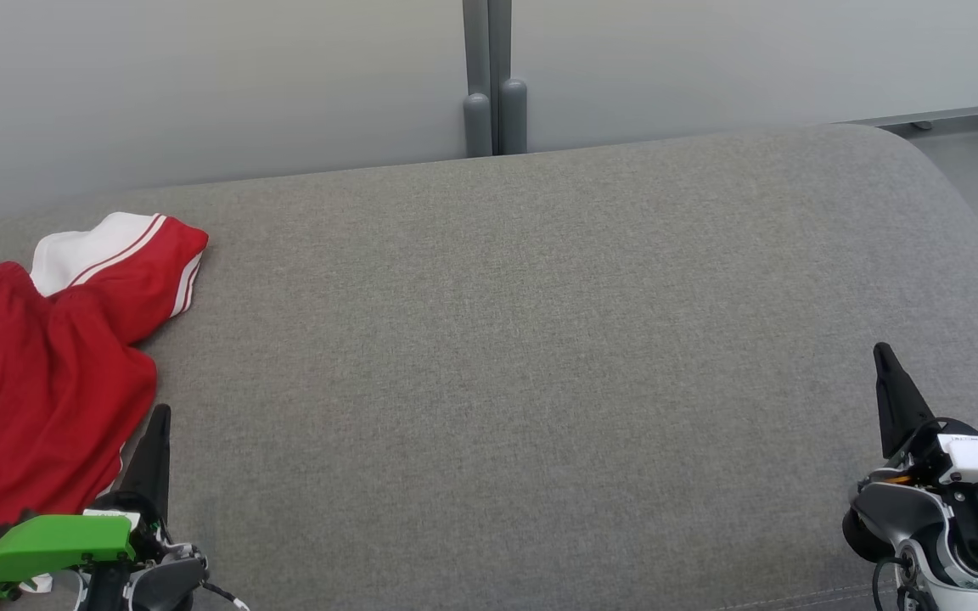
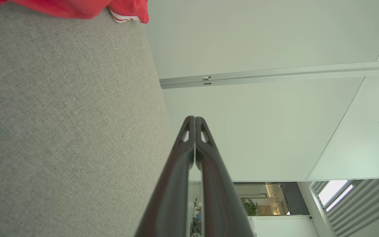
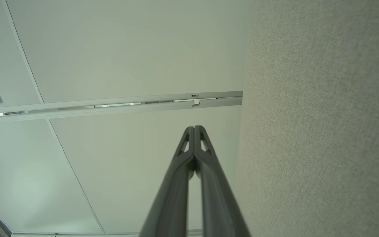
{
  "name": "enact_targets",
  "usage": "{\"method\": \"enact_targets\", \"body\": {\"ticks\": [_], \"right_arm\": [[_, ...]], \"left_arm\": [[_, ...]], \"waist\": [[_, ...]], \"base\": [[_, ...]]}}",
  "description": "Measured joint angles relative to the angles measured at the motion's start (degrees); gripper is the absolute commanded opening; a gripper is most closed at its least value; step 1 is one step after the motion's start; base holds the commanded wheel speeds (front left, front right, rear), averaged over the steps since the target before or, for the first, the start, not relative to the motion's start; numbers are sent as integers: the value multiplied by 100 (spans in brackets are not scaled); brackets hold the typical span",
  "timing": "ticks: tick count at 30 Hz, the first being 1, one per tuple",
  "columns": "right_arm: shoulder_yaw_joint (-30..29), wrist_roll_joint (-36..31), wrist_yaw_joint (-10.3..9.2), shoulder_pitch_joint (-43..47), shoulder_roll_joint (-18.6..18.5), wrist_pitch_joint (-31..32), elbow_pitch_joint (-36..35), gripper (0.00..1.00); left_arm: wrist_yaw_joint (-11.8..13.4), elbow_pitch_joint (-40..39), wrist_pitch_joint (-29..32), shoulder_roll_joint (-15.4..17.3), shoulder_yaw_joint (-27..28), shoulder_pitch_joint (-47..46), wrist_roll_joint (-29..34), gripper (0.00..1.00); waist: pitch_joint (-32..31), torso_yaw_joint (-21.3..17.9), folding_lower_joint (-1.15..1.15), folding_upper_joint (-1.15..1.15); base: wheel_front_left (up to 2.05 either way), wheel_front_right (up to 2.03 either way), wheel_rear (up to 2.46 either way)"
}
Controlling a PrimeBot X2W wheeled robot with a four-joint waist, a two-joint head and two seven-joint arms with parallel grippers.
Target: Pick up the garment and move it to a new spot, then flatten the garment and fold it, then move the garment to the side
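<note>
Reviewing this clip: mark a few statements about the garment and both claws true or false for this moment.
1. The red garment lies at the left end of the grey cushion. True.
2. The left claw is open. False: its fingers are pressed together, with nothing between them.
3. The right claw holds the garment. False: it is shut on nothing, over bare cushion on the opposite side from the garment.
4. The garment has white stripes on a sleeve edge. True.
</note>
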Motion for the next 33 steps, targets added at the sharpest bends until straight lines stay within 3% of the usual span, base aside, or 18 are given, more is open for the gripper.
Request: {"method": "enact_targets", "body": {"ticks": [11,12,20,33], "right_arm": [[0,-1,0,0,0,1,0,0],[-1,-1,0,0,0,1,0,100],[41,3,-8,379,183,-10,361,100],[258,-370,-10,376,177,-260,302,100]], "left_arm": [[0,0,0,-1,1,0,0,0],[0,0,0,-1,1,0,0,100],[5,391,-2,-164,-84,331,0,100],[7,224,-263,-158,-213,341,164,100]], "waist": [[0,0,0,0],[0,0,0,0],[0,0,0,0],[-20,-3,0,0]], "base": [[0,0,0],[0,0,0],[0,0,0],[0,0,0]]}}
